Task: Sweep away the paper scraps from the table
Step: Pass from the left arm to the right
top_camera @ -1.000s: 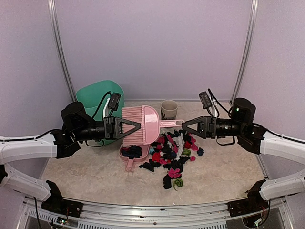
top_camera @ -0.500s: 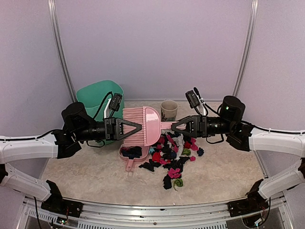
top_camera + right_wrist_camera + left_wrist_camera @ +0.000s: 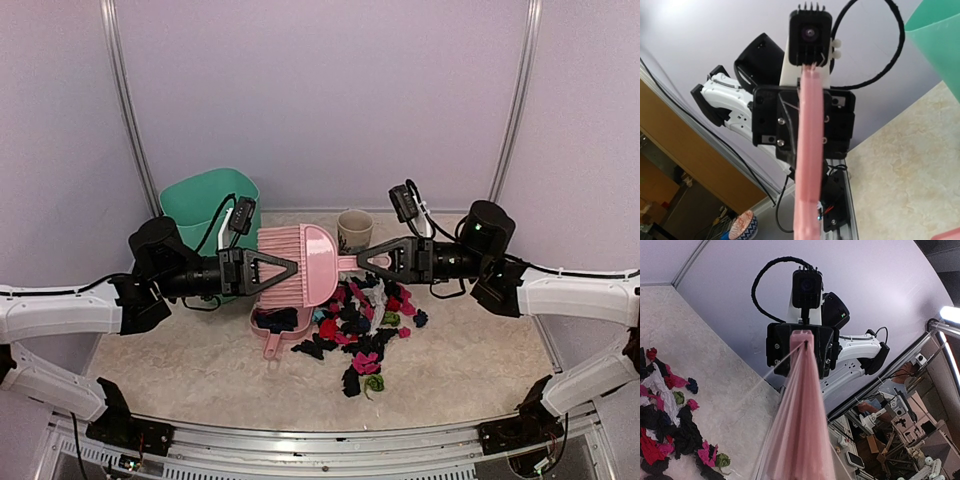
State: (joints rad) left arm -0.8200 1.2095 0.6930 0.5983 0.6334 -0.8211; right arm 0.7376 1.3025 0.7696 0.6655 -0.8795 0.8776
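**At mid-table — brush between two grippers**

Item 1: flat pink plastic comb-like brush (image 3: 310,262), held over the beige stone-mottled table (image 3: 200,372). My left gripper (image 3: 290,267) is clamped on its broad end.

Item 2: my right gripper (image 3: 362,261), at the brush's thin handle — I cannot tell whether it grips.

Item 3: small crumpled paper scraps (image 3: 365,318), heaped on the table just beside the pink dustpan (image 3: 270,346).

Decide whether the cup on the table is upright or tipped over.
Upright. The cup stands on its base on the table, open rim facing up; whether it holds anything cannot be told.
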